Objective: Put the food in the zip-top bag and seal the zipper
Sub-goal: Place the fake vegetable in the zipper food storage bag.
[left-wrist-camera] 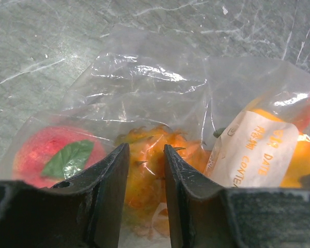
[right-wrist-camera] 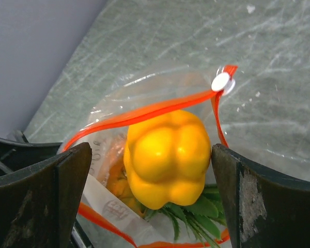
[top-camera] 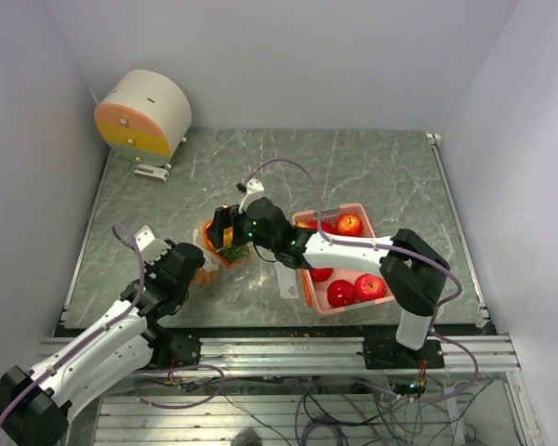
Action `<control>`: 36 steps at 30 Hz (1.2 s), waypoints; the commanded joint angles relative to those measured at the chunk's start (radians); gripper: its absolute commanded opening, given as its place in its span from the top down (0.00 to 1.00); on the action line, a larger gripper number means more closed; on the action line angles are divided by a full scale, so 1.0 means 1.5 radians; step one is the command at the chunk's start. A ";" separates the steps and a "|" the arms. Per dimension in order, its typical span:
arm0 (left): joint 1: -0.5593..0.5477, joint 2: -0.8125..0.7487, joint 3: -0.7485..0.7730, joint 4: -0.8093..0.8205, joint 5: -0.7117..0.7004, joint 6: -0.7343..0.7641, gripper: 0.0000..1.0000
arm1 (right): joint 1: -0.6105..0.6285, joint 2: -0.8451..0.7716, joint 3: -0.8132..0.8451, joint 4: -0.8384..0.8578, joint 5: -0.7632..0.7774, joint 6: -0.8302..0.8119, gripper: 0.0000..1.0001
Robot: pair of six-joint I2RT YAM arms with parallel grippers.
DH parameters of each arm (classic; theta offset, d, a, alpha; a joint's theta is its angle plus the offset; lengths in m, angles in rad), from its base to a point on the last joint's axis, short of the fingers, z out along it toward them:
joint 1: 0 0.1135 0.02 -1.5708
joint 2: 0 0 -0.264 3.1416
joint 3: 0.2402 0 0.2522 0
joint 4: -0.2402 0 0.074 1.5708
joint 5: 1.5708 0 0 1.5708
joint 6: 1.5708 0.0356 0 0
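A grey marbled surface [top-camera: 372, 177] carries everything. A pink basket [top-camera: 349, 310] sits behind the right gripper [right-wrist-camera: 150, 150], beneath that arm's forearm, and holds red apples [top-camera: 350, 224]. A clear zip-top bag [right-wrist-camera: 160, 88] lies directly under the right gripper, its orange zipper [right-wrist-camera: 144, 111] parted. This gripper stands wide, holding nothing. A yellow pepper [right-wrist-camera: 168, 155] sits between its fingers in the bag's mouth, clear of both. The left gripper [left-wrist-camera: 145, 150] is narrow, open at the bag's film. Ahead of its fingers, inside the bag, lies a bumpy orange fruit [left-wrist-camera: 188, 150]. A pink peach [left-wrist-camera: 51, 152] lies just to the left of them.
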 commanded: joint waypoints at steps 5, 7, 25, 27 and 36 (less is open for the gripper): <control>-0.002 -0.009 0.025 -0.028 0.064 0.001 0.57 | -0.008 -0.010 -0.050 -0.014 -0.002 0.030 0.29; -0.002 -0.017 0.028 -0.023 0.076 0.003 0.57 | -0.013 -0.004 -0.067 0.037 -0.048 0.047 0.55; -0.002 0.028 0.036 0.044 0.179 0.048 0.59 | -0.019 0.013 -0.059 0.042 -0.047 0.020 0.32; -0.002 0.032 0.023 0.046 0.172 0.046 0.59 | -0.024 -0.021 -0.078 0.025 -0.046 0.009 0.18; -0.002 0.035 -0.011 0.059 0.156 0.053 0.61 | -0.046 -0.120 -0.155 -0.003 -0.101 -0.017 0.07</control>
